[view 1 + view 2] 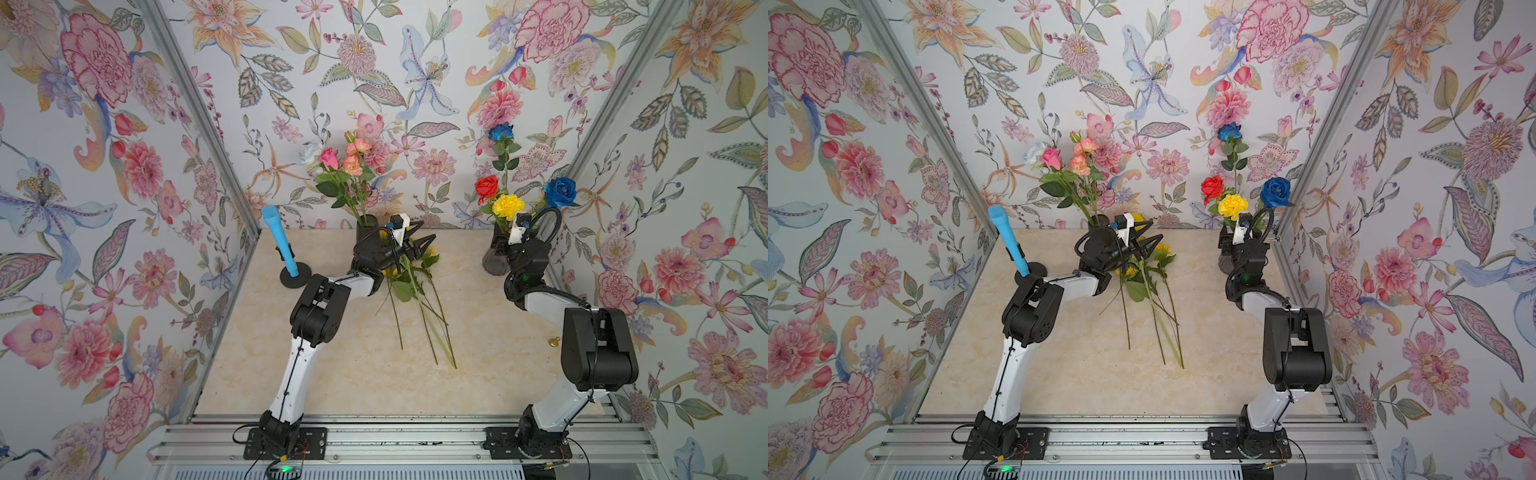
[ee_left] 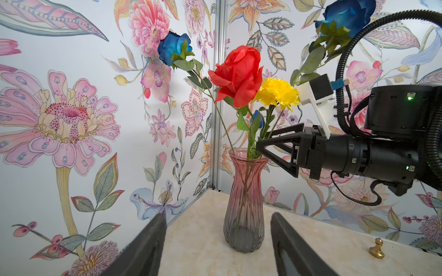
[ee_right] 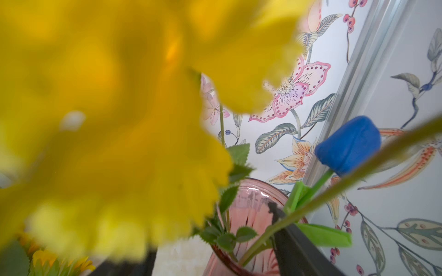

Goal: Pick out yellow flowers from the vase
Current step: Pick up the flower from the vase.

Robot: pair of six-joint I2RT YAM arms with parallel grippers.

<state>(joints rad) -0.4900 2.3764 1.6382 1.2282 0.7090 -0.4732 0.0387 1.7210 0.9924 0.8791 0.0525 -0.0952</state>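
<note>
Floral-papered walls box in a marbled table (image 1: pixel 332 374). The left gripper (image 1: pixel 424 235) hangs spread and empty over yellow flowers (image 1: pixel 411 282) lying mid-table, their heads partly hidden beneath it. The right gripper (image 2: pixel 260 139) straddles stems at the vase (image 2: pixel 244 203) mouth, under a yellow pompom (image 2: pixel 277 93); whether it pinches them I cannot tell. That pompom blurs most of the right wrist view.

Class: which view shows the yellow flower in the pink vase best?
Left wrist view: the yellow flower is sharp, large, above the pink vase. Both top views show it small; right wrist view, a blur.
</note>
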